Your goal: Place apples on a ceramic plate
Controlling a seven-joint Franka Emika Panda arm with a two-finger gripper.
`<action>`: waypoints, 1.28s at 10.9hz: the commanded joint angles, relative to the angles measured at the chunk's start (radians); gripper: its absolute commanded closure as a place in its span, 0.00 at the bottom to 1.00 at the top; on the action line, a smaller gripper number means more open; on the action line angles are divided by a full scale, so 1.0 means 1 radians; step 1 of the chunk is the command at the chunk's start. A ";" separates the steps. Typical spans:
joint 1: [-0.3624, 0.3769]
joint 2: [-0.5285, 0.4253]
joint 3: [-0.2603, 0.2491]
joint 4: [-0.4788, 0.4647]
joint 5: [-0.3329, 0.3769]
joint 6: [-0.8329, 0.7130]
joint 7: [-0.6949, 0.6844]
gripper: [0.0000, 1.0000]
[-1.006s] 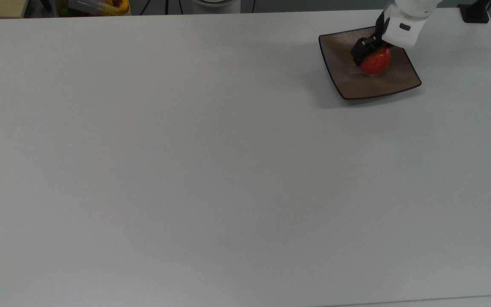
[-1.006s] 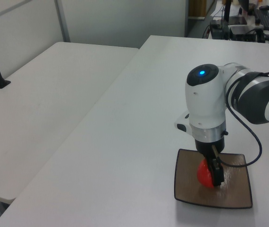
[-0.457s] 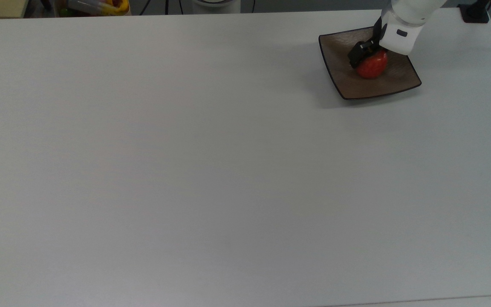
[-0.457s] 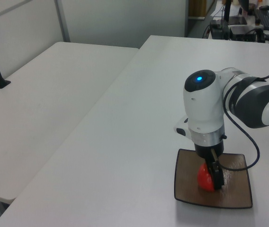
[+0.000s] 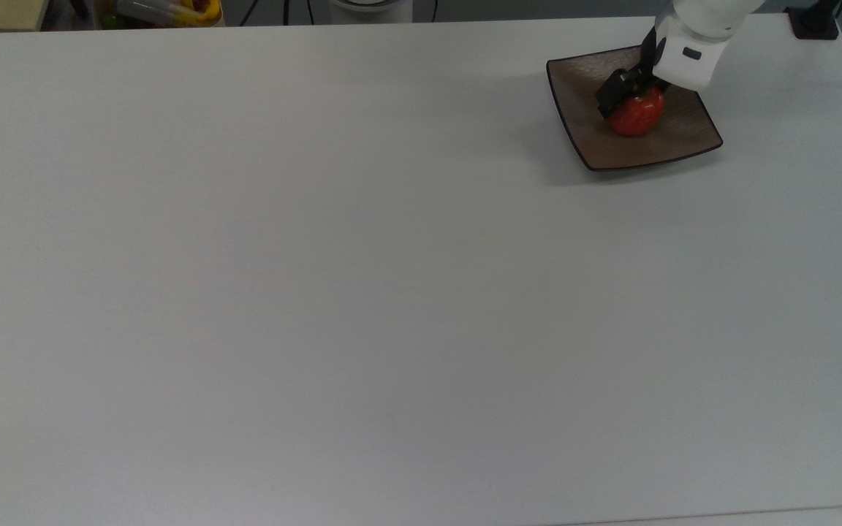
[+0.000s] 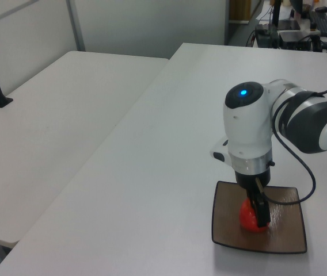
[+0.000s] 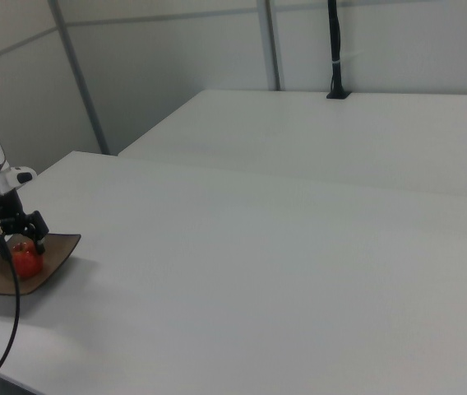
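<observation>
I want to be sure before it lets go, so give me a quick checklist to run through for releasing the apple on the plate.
1. Apple over the ceramic plate, not the table: ok.
2. Apple well inside the plate's rim, near its middle: ok.
3. Apple resting on the plate's surface: looks so in the left view, cannot tell for sure.
4. Gripper fingers at the apple's sides: ok; they are open and have released it.
5. Plate fully on the table, away from its edges in the top view: ok.
</observation>
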 commanded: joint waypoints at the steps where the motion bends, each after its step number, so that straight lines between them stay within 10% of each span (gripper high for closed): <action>1: 0.000 -0.129 -0.004 -0.017 0.000 -0.047 0.023 0.00; 10: -0.240 -0.531 -0.039 0.077 0.214 -0.354 0.078 0.00; 14: -0.240 -0.565 -0.247 0.128 0.213 -0.462 0.068 0.00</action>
